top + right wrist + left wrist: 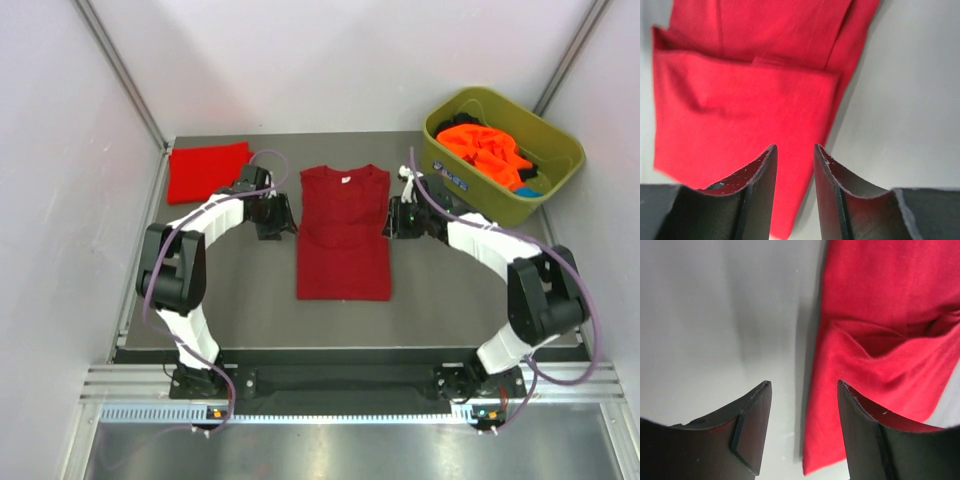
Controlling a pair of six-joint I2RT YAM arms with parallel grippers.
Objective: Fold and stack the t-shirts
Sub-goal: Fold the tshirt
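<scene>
Because the crimson t-shirt (343,235) lies flat awaiting its next fold, we flank it with the left gripper (802,385) and right gripper (795,147), both empty.

Grey table (250,320), pale white walls (340,60)

Olive-green tub (495,200) on far-right corner of grey table (450,300); white walls (350,60) behind, both sides.
</scene>
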